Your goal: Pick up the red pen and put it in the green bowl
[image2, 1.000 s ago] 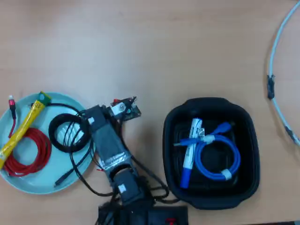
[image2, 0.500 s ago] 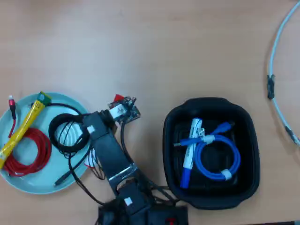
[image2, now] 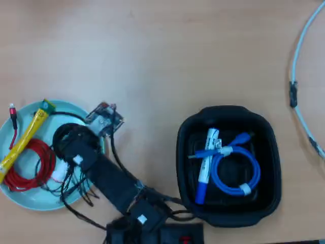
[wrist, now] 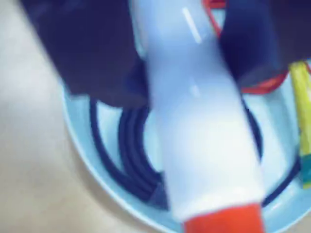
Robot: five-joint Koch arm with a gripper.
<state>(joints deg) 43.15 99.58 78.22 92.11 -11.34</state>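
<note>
Yellow tube (image2: 23, 140) with green tip lies diagonally left of arm's tip in overhead view, touching coiled red cable (image2: 31, 165). Coiled dark cable (wrist: 133, 155) sits directly beneath. Black tub (image2: 228, 165) well right, holding blue-capped white marker (image2: 205, 165) beside coiled blue cable (image2: 233, 170). Pale cable (image2: 299, 76) far right on wooden table (image2: 162, 51).

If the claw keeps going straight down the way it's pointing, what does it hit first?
Probably the coiled black cable lying in the green bowl. The claw, gripping the red pen, points down into the bowl right over that coil. Depth is unclear in the blurred wrist view.
</note>
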